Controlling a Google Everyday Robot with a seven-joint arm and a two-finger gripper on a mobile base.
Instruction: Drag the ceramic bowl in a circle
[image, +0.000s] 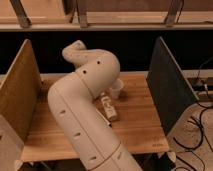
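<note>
My white arm (82, 105) rises from the bottom of the camera view and bends over the middle of the wooden table (140, 125). Its upper links (75, 52) fold back toward the far left. The gripper is hidden behind the arm and does not show. The orange-red ceramic bowl is not visible either; the arm covers the left and middle of the table where it could lie.
A small white cup (116, 89) stands just right of the arm's elbow. A pale oblong packet (109, 107) lies in front of it. A tan panel (17, 95) walls the table's left side, a dark panel (167, 85) its right. Cables (197, 135) lie on the floor at right.
</note>
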